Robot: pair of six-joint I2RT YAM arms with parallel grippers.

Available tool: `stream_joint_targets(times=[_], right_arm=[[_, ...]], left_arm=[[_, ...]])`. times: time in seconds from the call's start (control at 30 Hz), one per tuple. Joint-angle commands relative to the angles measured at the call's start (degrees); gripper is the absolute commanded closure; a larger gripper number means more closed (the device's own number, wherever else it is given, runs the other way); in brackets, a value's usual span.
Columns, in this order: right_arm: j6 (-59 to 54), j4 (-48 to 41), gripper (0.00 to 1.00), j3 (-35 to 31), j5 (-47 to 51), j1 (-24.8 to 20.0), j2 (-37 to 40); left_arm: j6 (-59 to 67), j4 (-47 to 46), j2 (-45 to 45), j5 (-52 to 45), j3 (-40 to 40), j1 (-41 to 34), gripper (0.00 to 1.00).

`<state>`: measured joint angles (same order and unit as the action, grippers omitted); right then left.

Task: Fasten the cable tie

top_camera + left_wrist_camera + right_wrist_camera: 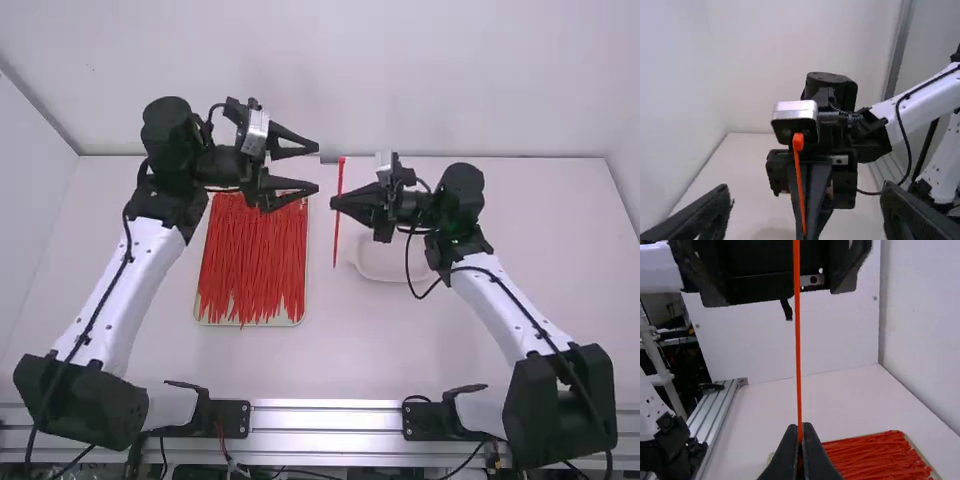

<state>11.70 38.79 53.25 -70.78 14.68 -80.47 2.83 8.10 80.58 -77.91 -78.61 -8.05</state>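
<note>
We see the white worktop with both arms reaching toward its far edge: the left arm stands at the near edge on the left side, the right arm at the near edge on the right. On the left half of the worktop, nearer the far edge than the near one, lies a flat tray carrying a thick heap of red ties laid lengthwise from far to near. Just right of the tray, about midway between the side edges, a shallow white dish sits below the right arm's wrist. The left tool hangs above the tray's far right corner, fingers spread wide with nothing between them. The right tool faces it, fingers pinched tight on a single red cable tie, gripping it partway along. The cable tie stands about upright in the air, head uppermost, just beside the left tool's fingertips; we cannot tell whether it touches them.
</note>
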Motion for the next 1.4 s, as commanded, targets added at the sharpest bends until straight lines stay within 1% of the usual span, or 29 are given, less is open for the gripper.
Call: stream_joint_targets(times=[0.0, 0.03, 0.07, 0.3, 0.43, 0.47, 0.5, 0.53, 0.57, 0.6, 0.7, 0.8, 0.9, 0.93, 0.97, 1.0, 1.07, 1.1, 1.13, 1.2, 1.27, 1.37], right_arm=[[1.57, 0.26, 1.00, 1.44, 0.52, 0.74, -0.17], [1.55, 0.24, 1.00, 1.44, 0.50, 1.05, -0.17], [1.55, 0.22, 1.00, 1.44, 0.50, 1.25, -0.17], [1.57, 0.70, 1.00, 1.44, 0.48, 3.10, -0.17], [1.53, 1.11, 1.00, 1.44, 0.33, 3.89, -0.17], [1.03, 1.07, 1.00, 1.44, 0.31, 4.17, -0.17], [0.39, 0.98, 1.00, 1.44, 0.28, 4.31, -0.17], [0.28, 0.92, 1.00, 1.44, 0.31, 4.37, -0.17], [0.31, 0.92, 1.00, 1.44, 0.33, 4.66, -0.17], [0.31, 1.03, 1.00, 1.44, 0.33, 4.81, -0.17], [0.28, 1.14, 1.00, 1.44, 0.39, 4.83, -0.17], [0.28, 0.76, 1.00, 1.44, 1.55, 4.83, -0.17], [0.28, 0.20, 1.00, 1.44, 1.66, 4.83, -0.17], [0.28, 0.17, 1.00, 1.44, 1.60, 4.72, -0.17], [0.26, 0.17, 1.00, 1.44, 1.57, 4.37, -0.17], [0.28, 0.20, 1.00, 1.44, 1.60, 4.22, -0.17], [0.57, 0.17, 1.00, 1.44, 1.60, 3.54, -0.17], [0.55, 0.17, 1.00, 1.44, 1.57, 3.41, -0.17], [0.48, 0.17, 1.00, 1.44, 1.36, 2.97, -0.17], [0.48, 0.20, 1.00, 1.44, 1.40, 2.82, -0.17], [0.48, 0.24, 1.00, 1.44, 1.40, 2.84, -0.17], [0.22, 0.20, 1.00, 1.44, 1.81, 3.56, -0.17]], left_arm=[[5.44, -0.39, 0.11, 0.48, -1.36, -0.31, 0.32], [5.57, -0.94, 0.11, 1.01, -1.36, -0.22, 0.36], [5.73, -1.29, 0.11, 0.96, -1.36, -0.20, 0.38], [5.57, -1.81, 0.20, 0.96, -0.94, -0.66, 0.38], [5.49, -1.64, 0.90, 0.90, -0.94, -0.96, 0.43], [5.05, -1.62, 1.11, 0.96, -0.94, -0.94, 0.47], [3.82, -1.01, 1.38, 0.96, -0.94, -0.94, 0.55], [3.08, -0.55, 1.53, 0.94, -0.94, -0.96, 0.59], [0.94, 1.20, 2.12, 0.98, -0.94, -0.96, 0.65], [-0.72, 2.75, 2.67, 0.96, -0.94, -0.96, 0.68], [-6.64, 8.52, 4.63, 0.22, -0.94, -0.96, 0.70], [-8.02, 11.98, 6.08, -2.75, -0.94, -0.96, 0.73], [-9.79, 13.88, 7.19, -3.32, -0.94, -0.96, 0.73], [-10.47, 14.67, 7.39, -3.30, -0.94, -0.76, 0.72], [-11.30, 15.19, 7.41, -3.32, -0.94, -0.22, 0.68], [-11.67, 15.41, 7.41, -3.32, -0.94, 0.04, 0.67], [-14.95, 17.86, 7.39, -4.00, -0.94, 1.09, 0.55], [-15.47, 18.32, 7.41, -4.24, -0.94, 1.22, 0.54], [-17.20, 20.02, 7.39, -5.40, -0.94, 1.75, 0.45], [-19.19, 21.90, 7.39, -6.45, -0.94, 1.57, 0.38], [-20.68, 22.91, 7.39, -7.21, -0.94, 1.44, 0.37], [-21.44, 22.64, 7.39, -7.15, -0.94, 1.31, 0.45]])
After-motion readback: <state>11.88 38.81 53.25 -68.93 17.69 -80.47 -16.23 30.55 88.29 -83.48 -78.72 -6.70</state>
